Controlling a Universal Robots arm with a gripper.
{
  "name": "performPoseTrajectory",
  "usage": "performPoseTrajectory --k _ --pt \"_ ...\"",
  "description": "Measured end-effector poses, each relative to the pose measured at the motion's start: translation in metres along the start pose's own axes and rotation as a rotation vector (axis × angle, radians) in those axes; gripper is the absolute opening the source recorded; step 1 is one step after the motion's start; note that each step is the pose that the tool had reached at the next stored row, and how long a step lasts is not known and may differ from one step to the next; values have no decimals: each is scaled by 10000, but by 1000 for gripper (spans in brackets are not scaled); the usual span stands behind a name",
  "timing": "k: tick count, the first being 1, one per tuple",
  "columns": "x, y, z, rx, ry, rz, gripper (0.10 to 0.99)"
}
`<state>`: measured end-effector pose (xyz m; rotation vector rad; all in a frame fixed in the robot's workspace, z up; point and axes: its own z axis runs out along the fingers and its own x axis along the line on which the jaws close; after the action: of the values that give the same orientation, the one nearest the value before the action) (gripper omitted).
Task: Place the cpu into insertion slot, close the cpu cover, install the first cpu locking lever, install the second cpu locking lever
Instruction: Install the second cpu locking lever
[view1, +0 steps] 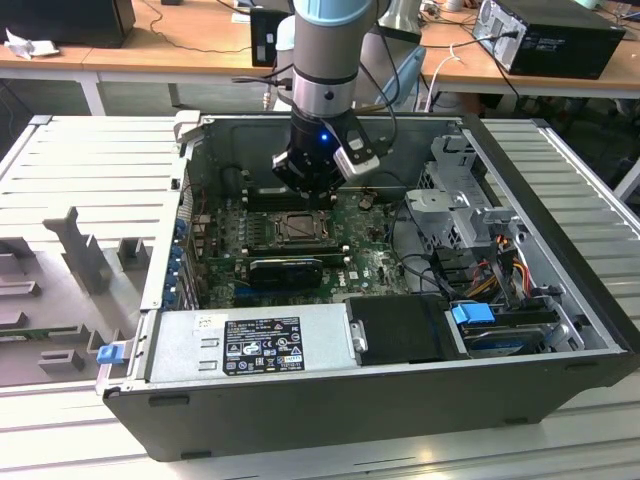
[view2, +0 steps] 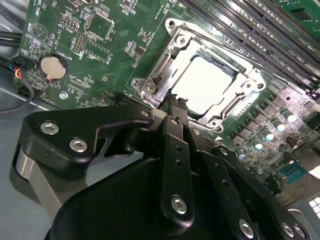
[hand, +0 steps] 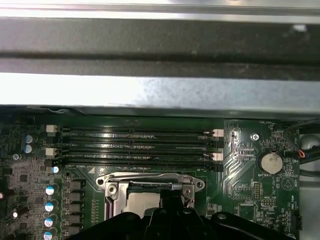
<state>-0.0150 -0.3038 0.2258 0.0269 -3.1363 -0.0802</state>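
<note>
Black linkage of my end effector (view2: 172, 102) sits closest to the lens in the second wrist view, its fingers drawn together to a narrow tip with nothing between them that I can make out. That tip hangs just beside the edge of the insertion slot (view2: 205, 82).

Findings, all placed from the slot:
- cpu (view2: 204, 85) lies seated inside it, pale top showing flat.
- cpu cover (view2: 167, 62) appears, as far as this angle allows, to lie down around the chip, its cut-out framing it.
- memory slots (hand: 137, 145) run just beyond the slot, on the green motherboard (view2: 65, 35).

Judgement: placing is done, the cover looks closed, and the lever stage is in hand. The next move calls for a fine, low contact at the slot's rim without scraping the board.

Poorly seen: I cannot pick out more than one locking lever or tell whether the other is latched. In the exterior view the arm (view1: 330, 60) hides the fingertips, and the first wrist view cuts off the slot's near half.
</note>
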Motion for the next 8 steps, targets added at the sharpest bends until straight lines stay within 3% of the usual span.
performPoseTrajectory --k 5,8 --pt "0 -5 -6 4 2 -1 106" --pt "0 -3 -47 4 1 -1 106"
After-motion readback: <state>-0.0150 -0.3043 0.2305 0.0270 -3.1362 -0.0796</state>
